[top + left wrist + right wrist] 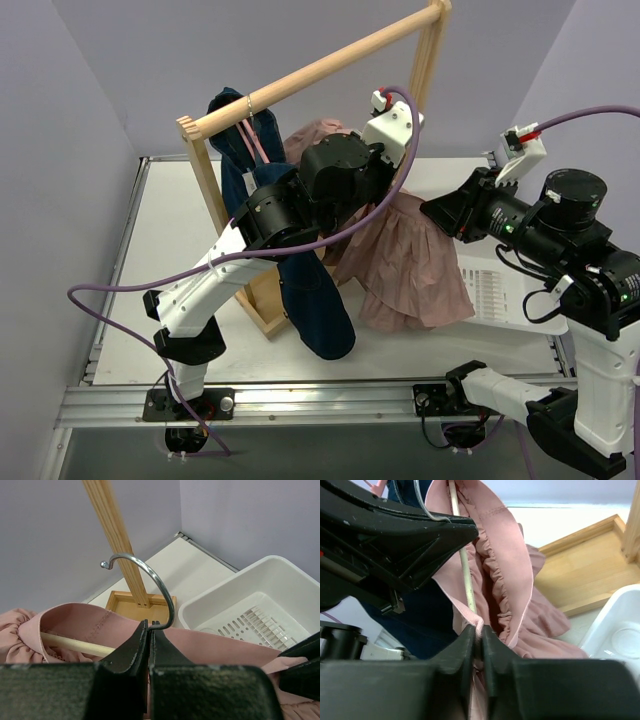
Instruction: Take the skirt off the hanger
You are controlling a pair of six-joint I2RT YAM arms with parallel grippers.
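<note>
Between the clenched tips of the left claw (150,628) sat the hanger (75,644); the right claw (478,632) pinched the skirt (507,550) at its waistband. Hooking that onto the bar seemed next.

The white bench (170,235) is occupied left of its middle by a wooden rack (205,165). A white slotted basket (505,290) is set near the right edge, and the skirt (410,270) is spread between them, its hem just beside the basket.
</note>
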